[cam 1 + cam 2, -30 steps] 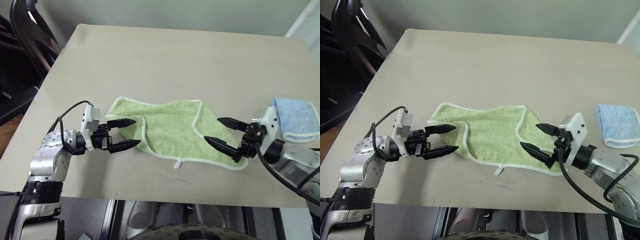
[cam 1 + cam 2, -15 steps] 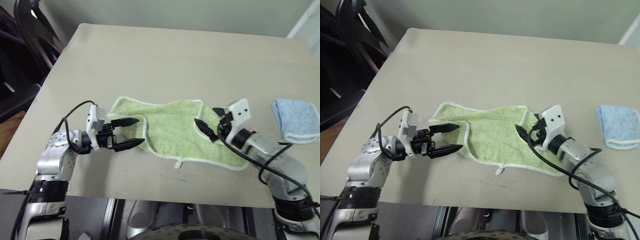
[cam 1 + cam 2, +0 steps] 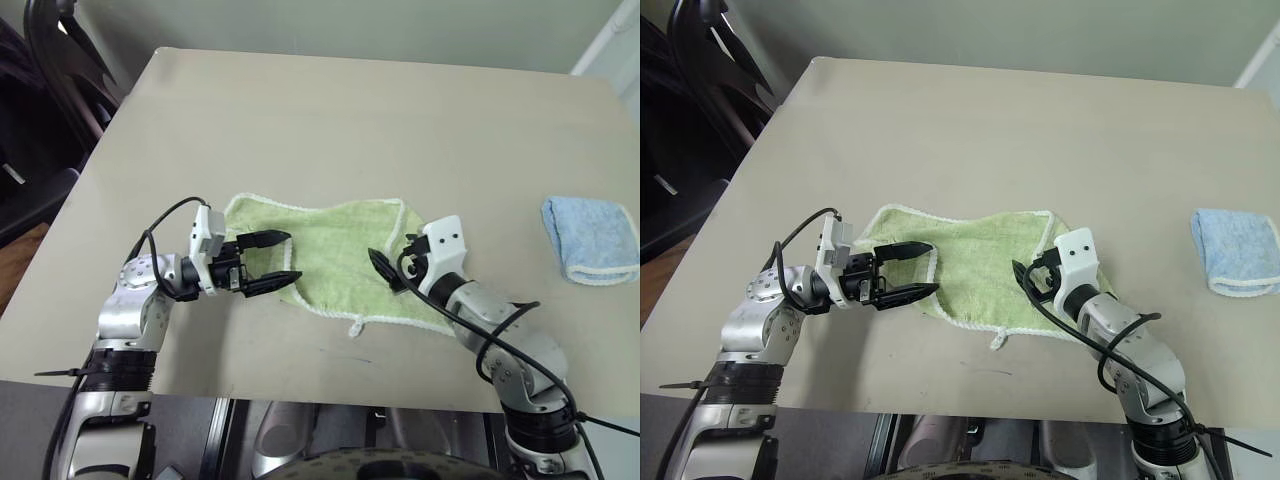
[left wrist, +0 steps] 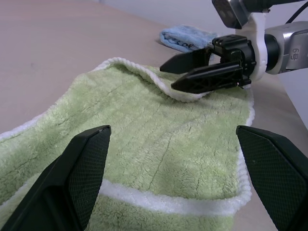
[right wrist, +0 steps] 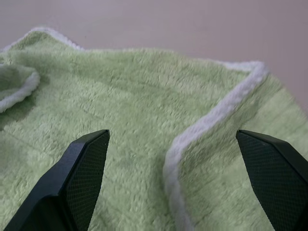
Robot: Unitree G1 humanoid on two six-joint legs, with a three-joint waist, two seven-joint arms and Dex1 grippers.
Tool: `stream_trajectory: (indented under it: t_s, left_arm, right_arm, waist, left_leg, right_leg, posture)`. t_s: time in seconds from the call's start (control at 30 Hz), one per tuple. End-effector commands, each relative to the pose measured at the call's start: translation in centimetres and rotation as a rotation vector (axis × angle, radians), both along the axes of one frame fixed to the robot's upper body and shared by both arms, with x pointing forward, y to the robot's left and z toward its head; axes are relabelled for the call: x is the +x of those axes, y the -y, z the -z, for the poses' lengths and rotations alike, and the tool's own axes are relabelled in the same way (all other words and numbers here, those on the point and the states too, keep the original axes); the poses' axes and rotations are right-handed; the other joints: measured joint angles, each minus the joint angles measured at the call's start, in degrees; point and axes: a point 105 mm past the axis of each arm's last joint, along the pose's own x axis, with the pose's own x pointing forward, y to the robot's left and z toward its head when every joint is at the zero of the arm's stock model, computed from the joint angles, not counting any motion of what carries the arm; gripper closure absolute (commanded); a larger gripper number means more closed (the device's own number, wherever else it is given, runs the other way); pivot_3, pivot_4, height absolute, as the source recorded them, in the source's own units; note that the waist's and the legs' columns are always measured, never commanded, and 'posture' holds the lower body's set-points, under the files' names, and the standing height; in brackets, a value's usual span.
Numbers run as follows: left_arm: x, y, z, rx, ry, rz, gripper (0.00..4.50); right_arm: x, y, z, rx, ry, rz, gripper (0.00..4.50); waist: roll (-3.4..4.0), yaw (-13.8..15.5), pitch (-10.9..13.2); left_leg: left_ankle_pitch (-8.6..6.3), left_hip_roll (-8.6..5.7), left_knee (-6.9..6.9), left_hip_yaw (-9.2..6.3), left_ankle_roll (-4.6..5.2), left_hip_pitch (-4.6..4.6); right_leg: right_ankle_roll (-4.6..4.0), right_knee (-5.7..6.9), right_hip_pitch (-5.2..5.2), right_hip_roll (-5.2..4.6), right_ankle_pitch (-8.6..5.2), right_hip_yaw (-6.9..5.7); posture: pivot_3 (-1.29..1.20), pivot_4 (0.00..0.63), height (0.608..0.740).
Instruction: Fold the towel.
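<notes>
Green towel (image 3: pixel 335 257) lies rumpled on the beige bench (image 3: pixel 330 120), toward the bench's near edge, roughly mid-width. It is not flat: the left end is folded over itself with a white-edged flap on top, and the right end has a corner turned back, its white hem running diagonally across the pile. The small white loop (image 3: pixel 354 327) sticks out from the towel's near edge onto bare bench. Left end effector (image 3: pixel 272 261) sits at the towel's left end, level, pointing across the towel toward the right one, fingers spread wide and empty; upper finger is over the folded flap, lower finger along the towel's near-left edge. Whether either finger touches the cloth can't be told. Right end effector (image 3: pixel 1021 279) is over the towel's right portion, angled down toward the towel's middle, jaws also wide, nothing gripped; its wrist view has the turned-back hem between the two fingers (image 5: pixel 77 178). The two end effectors face each other across the towel's middle, apart. Light blue towel (image 3: pixel 591 238), folded, lies well to the right of the green towel, near the bench's right edge, untouched.
</notes>
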Motion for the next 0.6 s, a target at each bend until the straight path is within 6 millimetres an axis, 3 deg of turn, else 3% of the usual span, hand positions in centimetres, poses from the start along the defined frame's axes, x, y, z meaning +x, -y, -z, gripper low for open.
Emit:
stream_trajectory:
  t_s: [0.03, 0.6]
  left_arm:
    - [0.0, 0.3, -0.5, -0.002, 0.033, 0.008, 0.00]
    - [0.3, 0.2, -0.6, 0.011, 0.052, 0.012, 0.00]
  right_arm:
    - [0.1, 0.1, -0.4, -0.009, 0.028, 0.025, 0.05]
    - [1.1, 0.8, 1.1, -0.117, 0.115, 0.104, 0.05]
  waist:
    - [0.00, 0.00, 0.00]
    - [0.00, 0.02, 0.00]
  left_leg:
    - [0.02, 0.00, 0.00, 0.00, -0.03, 0.00]
    - [-0.20, 0.01, 0.00, 0.00, -0.31, 0.01]
  right_leg:
    - [0.00, 0.00, 0.00, 0.00, 0.00, 0.00]
    - [0.14, -0.01, 0.01, 0.00, 0.09, 0.00]
  posture:
    - [0.00, 0.150, 0.733]
    - [0.00, 0.150, 0.733]
